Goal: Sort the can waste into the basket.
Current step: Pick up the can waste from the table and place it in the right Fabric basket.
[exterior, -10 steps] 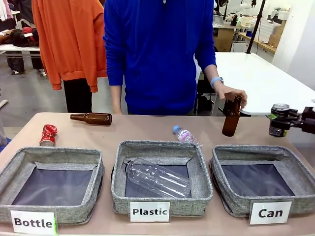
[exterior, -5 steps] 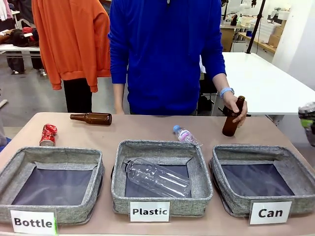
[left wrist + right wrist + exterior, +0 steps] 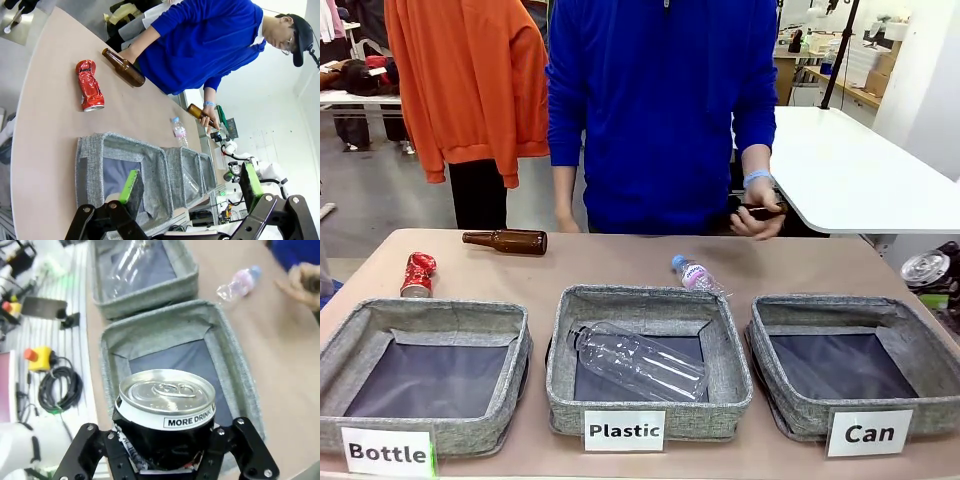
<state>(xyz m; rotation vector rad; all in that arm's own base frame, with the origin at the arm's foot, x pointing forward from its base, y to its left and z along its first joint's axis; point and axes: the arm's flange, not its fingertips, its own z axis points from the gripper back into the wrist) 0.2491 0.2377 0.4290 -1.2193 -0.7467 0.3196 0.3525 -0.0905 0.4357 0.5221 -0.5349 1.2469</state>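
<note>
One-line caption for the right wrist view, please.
Right gripper shut on the black drink can, aimed at the grey basket ahead.

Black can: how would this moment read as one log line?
right gripper: shut on black can | black can: aloft near Can basket, not in | left gripper: open, empty | red can: on table

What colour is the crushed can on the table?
The can is red with white marks; best in left wrist view.
</note>
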